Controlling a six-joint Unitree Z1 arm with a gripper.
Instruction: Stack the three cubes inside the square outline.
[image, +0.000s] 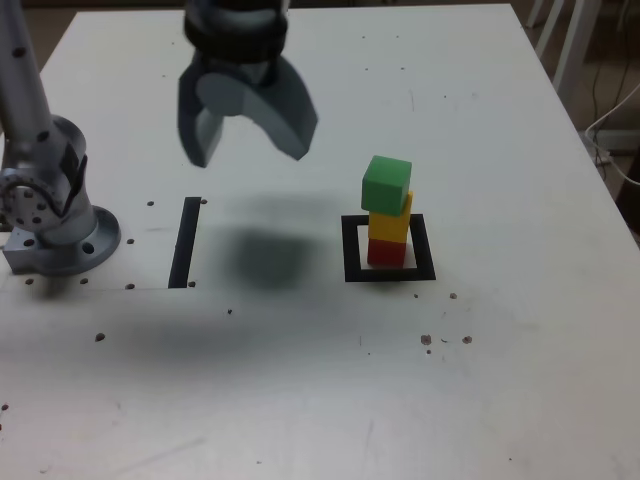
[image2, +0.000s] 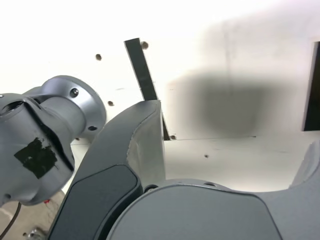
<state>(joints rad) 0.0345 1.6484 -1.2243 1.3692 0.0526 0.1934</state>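
Observation:
The three cubes stand in one stack in the exterior view: red cube (image: 387, 252) at the bottom, yellow cube (image: 390, 222) on it, green cube (image: 387, 183) on top, turned a little. The stack sits inside the square outline (image: 350, 250), toward its near side. My gripper (image: 250, 152) hangs high above the table, well to the exterior view's left of the stack, open and empty. In the wrist view the gripper (image2: 235, 125) shows spread jaws with bare table between them, and an edge of the square outline (image2: 312, 85) peeks in. No cube appears there.
A straight black strip (image: 185, 243) lies on the white table (image: 300, 400) between the arm's base (image: 60, 230) and the stack; the wrist view also shows the strip (image2: 145, 80) and the base (image2: 65, 110). Small dark specks dot the tabletop.

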